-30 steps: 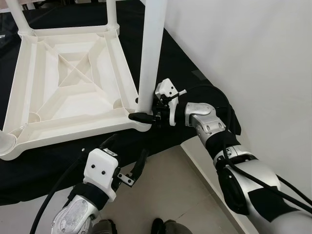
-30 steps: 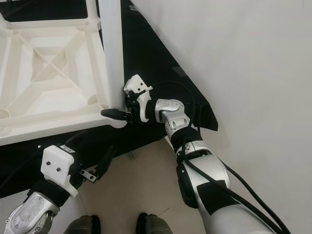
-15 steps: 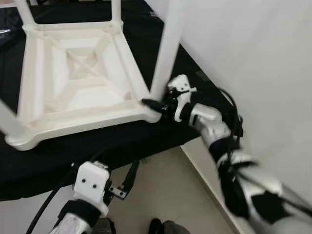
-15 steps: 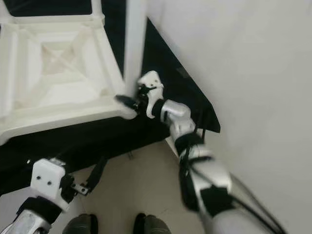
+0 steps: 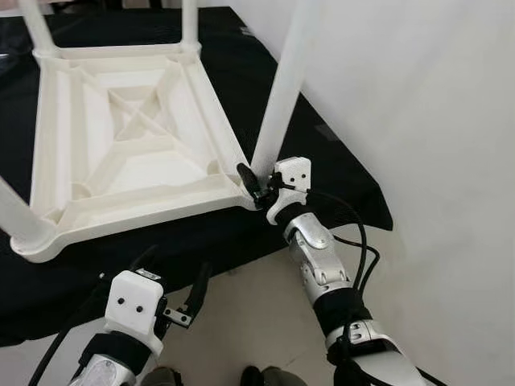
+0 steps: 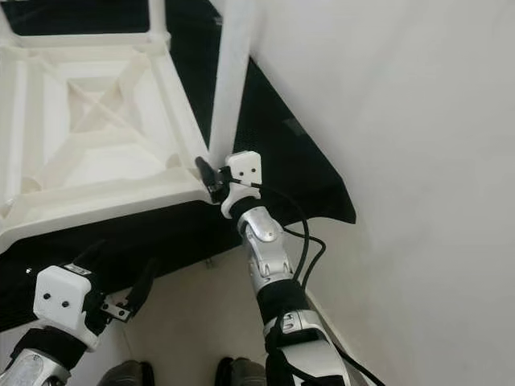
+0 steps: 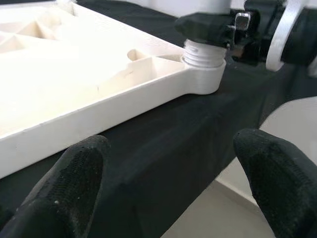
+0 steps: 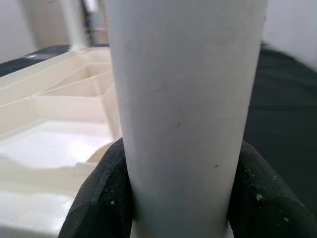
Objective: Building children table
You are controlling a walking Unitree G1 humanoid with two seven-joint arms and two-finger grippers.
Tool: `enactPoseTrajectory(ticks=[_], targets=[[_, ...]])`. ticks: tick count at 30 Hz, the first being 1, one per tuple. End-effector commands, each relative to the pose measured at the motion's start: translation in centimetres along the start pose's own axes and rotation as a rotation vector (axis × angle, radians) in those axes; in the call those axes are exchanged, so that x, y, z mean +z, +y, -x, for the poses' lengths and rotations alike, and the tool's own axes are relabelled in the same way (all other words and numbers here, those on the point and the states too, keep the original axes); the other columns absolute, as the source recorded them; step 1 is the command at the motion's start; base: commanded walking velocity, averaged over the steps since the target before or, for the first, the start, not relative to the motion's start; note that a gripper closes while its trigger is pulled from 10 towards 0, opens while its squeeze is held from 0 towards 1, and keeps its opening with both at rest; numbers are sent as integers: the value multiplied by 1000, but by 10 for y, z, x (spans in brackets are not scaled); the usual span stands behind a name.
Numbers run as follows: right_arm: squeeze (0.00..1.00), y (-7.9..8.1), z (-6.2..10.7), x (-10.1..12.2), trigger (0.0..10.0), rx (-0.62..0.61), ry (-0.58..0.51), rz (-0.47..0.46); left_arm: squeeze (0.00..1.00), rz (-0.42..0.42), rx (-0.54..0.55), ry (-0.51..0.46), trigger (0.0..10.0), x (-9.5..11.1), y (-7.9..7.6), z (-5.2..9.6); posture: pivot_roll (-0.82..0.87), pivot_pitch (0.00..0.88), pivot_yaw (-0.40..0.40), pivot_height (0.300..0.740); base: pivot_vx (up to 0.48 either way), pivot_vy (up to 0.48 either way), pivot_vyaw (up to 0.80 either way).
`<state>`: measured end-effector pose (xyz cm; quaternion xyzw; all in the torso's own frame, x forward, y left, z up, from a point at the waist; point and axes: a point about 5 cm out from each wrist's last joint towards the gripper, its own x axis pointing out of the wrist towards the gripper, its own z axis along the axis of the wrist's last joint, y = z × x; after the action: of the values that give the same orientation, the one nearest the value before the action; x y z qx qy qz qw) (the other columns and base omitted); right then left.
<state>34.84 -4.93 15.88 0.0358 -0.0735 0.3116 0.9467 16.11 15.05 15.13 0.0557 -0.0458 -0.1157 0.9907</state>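
Observation:
A white plastic children's table top (image 5: 129,153) lies upside down on a black cloth, ribbed underside up. A white leg (image 5: 283,88) stands in its near right corner socket (image 7: 203,74), where the screw thread shows. My right gripper (image 5: 256,186) is shut on that leg at its base; its fingers (image 8: 109,198) wrap the white tube (image 8: 183,109). My left gripper (image 5: 173,277) hangs open below the cloth's front edge, its black fingertips (image 7: 74,168) apart and holding nothing. Other legs stand at the far corners (image 5: 190,20) and the near left corner (image 5: 16,213).
The black cloth (image 5: 338,173) covers a low surface whose corner points right. A white wall (image 5: 434,121) runs close along the right side. Pale floor (image 5: 257,322) lies below the cloth's front edge, with my feet at the bottom.
The camera shifted. My right arm swung from the right side to below the corner, its gripper still shut on the leg's base. The left gripper dropped lower.

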Motion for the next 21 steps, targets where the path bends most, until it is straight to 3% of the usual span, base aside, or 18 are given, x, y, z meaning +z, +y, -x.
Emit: enactPoseTrajectory(ticks=[1,2,3,4,6,7,8,9,10,11,14,20,21], targets=[[910,23,2,-17,10000,205,105,-39,0,-13,-11,14,10000,-3,-2,1,237,213,-159,740,0,0,0],[910,24,3,-13,10000,251,97,-30,0,-16,-15,13,10000,-3,-2,1,237,213,-159,740,0,0,0],[1000,25,4,-10,10000,278,93,-24,0,-18,-18,12,10000,-3,-2,1,237,213,-159,740,0,0,0],[1000,25,4,-10,10000,278,93,-24,0,-18,-18,12,10000,-3,-2,1,237,213,-159,740,0,0,0],[1000,18,2,6,10000,446,75,51,0,-15,-21,5,10000,-1,-4,0,245,212,-163,740,0,0,0],[1000,18,2,6,10000,446,75,51,0,-15,-21,5,10000,-1,-4,0,245,212,-163,740,0,0,0],[902,14,0,13,10000,507,76,91,0,-14,-23,3,10000,-1,-4,-1,244,213,-165,740,0,0,0],[259,11,-3,18,10000,553,76,128,0,-14,-24,1,10000,-1,-4,-1,244,213,-165,740,0,0,0],[259,11,-3,18,10000,553,76,128,0,-14,-24,1,10000,-1,-4,-1,244,213,-165,740,0,0,0],[0,5,-13,29,10000,575,64,173,0,-14,-34,-2,10000,-1,-6,-2,242,210,-167,740,0,0,0],[0,0,-25,43,10000,592,58,193,0,-13,-48,-7,10000,-1,-9,-4,249,207,-167,740,0,0,0],[0,-4,-29,49,10000,666,110,181,0,-16,-50,-14,10000,1,-10,-7,252,201,-177,740,0,0,0],[0,-4,-27,48,0,709,137,190,0,-23,-50,-16,10000,1,-10,-7,252,203,-180,740,0,0,0]])
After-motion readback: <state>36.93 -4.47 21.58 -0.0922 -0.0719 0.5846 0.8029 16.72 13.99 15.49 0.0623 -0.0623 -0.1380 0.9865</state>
